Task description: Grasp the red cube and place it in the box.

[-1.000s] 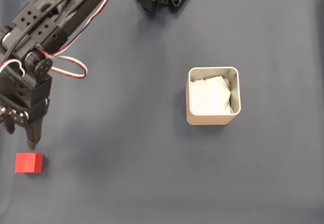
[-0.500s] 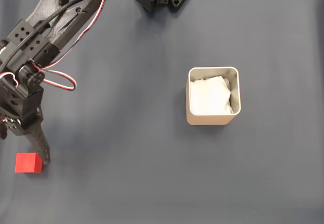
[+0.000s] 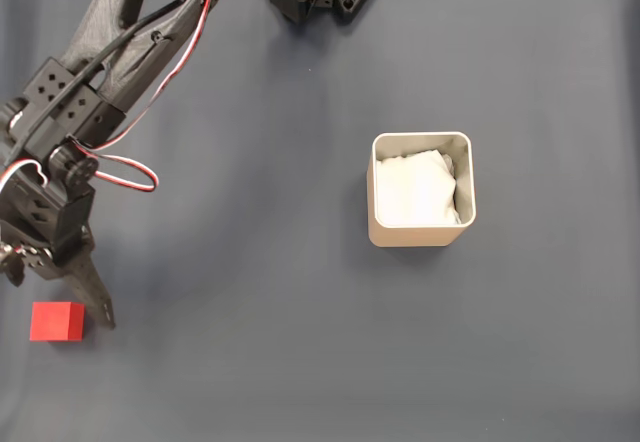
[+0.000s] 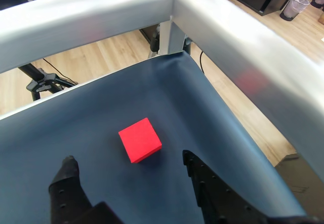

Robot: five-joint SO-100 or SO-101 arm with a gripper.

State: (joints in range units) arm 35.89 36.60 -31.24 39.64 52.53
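Hovering by the matte red cube [image 4: 140, 140], my black gripper [image 4: 129, 168] gapes open; the beige rounded box [image 3: 421, 235], white-padded, sits well apart.

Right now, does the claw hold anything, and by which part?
Nothing is held. The claw is open, and the red cube lies on the dark mat between its fingertips, untouched.

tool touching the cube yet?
Apart. The wrist view shows the cube lying on the mat between the open tool's fingertips, with bare mat on both sides.
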